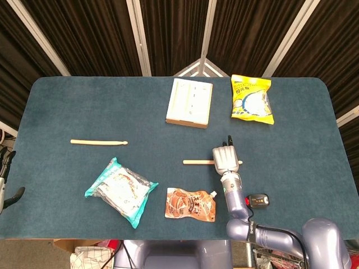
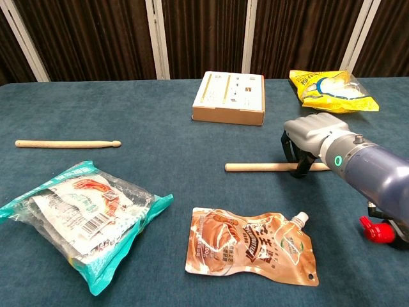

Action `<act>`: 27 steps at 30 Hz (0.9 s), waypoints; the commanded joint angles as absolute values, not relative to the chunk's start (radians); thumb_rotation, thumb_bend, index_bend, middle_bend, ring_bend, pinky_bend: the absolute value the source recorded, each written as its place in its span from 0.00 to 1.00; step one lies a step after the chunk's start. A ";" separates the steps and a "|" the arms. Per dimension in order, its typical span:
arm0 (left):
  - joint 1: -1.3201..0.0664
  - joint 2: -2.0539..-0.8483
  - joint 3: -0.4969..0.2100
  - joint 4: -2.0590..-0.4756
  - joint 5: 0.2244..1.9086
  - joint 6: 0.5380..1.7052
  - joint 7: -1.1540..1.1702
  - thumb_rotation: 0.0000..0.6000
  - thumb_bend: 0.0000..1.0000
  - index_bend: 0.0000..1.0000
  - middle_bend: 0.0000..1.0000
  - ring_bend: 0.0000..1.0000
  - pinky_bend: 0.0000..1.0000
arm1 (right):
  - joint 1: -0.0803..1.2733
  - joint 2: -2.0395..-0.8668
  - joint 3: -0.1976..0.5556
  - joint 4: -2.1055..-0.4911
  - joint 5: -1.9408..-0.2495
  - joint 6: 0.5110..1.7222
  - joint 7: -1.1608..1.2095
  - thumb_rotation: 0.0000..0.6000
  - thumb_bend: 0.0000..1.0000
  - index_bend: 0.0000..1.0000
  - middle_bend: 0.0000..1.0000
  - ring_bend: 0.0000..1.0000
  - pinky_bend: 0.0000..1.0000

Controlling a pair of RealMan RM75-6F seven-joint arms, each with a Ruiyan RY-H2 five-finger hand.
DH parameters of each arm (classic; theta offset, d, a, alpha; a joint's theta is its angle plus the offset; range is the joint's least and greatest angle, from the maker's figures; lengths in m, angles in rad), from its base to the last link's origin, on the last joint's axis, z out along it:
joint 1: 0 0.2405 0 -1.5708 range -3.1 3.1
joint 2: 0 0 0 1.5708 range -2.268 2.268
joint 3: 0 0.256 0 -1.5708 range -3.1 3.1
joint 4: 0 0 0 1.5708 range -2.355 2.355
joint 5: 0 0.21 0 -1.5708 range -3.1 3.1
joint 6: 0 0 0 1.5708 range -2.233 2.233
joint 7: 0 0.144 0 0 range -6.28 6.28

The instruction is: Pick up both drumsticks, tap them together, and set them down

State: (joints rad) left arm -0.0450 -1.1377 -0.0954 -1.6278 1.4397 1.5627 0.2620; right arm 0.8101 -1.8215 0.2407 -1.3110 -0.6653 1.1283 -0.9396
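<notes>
Two drumsticks flat on counter (image 1: pixel 67 106) | near stick (image 2: pixel 259 167) directly under my right hand (image 2: pixel 311 137), long axis left-right | fingers (image 2: pixel 298 167) curled down astride it, clamped or not: cannot tell | far stick (image 1: pixel 99 142) well left; left hand (image 1: pixel 7 176) at counter's edge, pose unclear

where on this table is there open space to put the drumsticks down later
The far left stretch of the table, beyond the left drumstick and left of the box, is bare. So is the right side below the yellow bag. The near edge is crowded with the clear packet and the orange pouch.
</notes>
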 commanded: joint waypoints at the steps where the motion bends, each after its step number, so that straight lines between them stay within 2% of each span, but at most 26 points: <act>1: -0.046 -1.138 -0.095 -1.628 1.439 1.561 0.262 1.00 0.34 0.03 0.00 0.00 0.00 | 0.812 -1.825 0.241 -1.308 -0.661 1.129 -0.942 1.00 0.34 0.55 0.50 0.25 0.00; 27: -0.050 -1.136 -0.091 -1.627 1.439 1.561 0.256 1.00 0.34 0.04 0.00 0.00 0.00 | 0.826 -1.850 0.234 -1.265 -0.679 1.124 -0.935 1.00 0.35 0.63 0.58 0.30 0.00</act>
